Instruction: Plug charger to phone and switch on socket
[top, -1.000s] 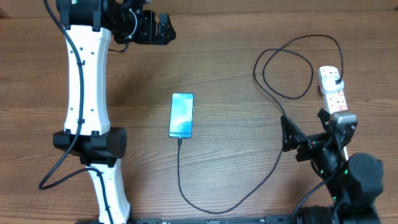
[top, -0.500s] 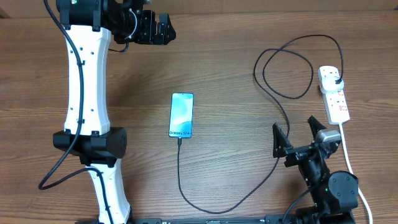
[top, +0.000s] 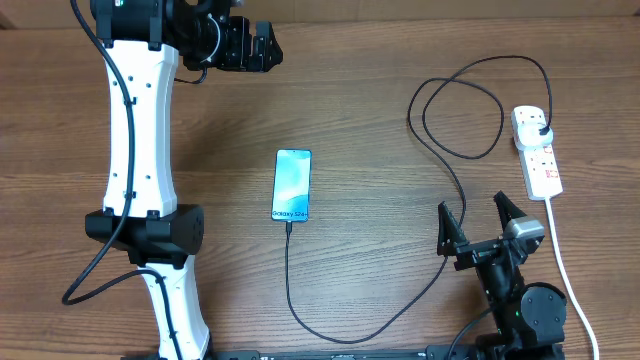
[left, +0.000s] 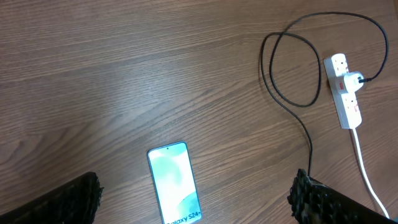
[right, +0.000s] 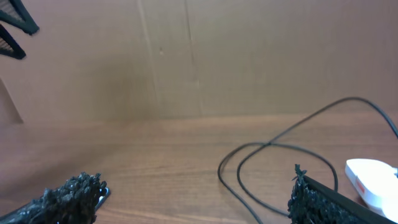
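Observation:
The phone (top: 292, 185) lies flat mid-table with its screen lit; it also shows in the left wrist view, phone (left: 175, 184). The black charger (top: 441, 272) runs from the phone's near end, curves along the front, loops, and ends at the white socket (top: 537, 152) on the right. In the wrist views I see the charger (left: 298, 99), the socket (left: 346, 91), the charger's loop (right: 280, 155) and the socket's end (right: 373, 182). My left gripper (top: 270, 48) (left: 198, 180) hangs open high at the back left. Near the front edge, left of the socket's cord, my right gripper (top: 476, 215) (right: 199, 186) stands open and empty.
The socket's thick white cord (top: 566, 275) runs toward the front right edge, beside my right arm. A brown cardboard wall (right: 186, 56) stands behind the table. My left arm's white links (top: 135, 140) stand over the left side of the wooden table (top: 380, 120).
My right arm has drawn back from the socket toward the front edge, its open gripper now left of the cord. The left arm, phone and charger have not moved.

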